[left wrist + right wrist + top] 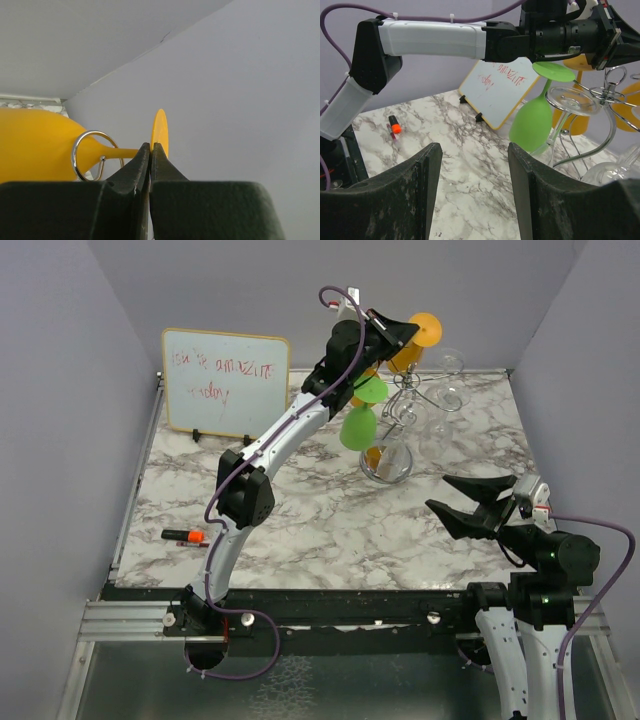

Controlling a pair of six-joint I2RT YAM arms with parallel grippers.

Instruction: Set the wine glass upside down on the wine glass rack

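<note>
Gleaming on the veined marble table, the wire wine glass rack stood by the left gripper, which pinched the orange wine glass by its flat foot. Left wrist: jaws clamped on that thin disc, the stem crossing a chrome ring. Right wrist: the right gripper gaped wide, empty.

— What do the arms look like?
— Both alike. The left arm and right arm have white shells on the links and black housings at the joints.
— Cables?
— A purple cable loops along each.
— And the ends?
— Black tapered fingers, scuffed grey on the right gripper.
</note>
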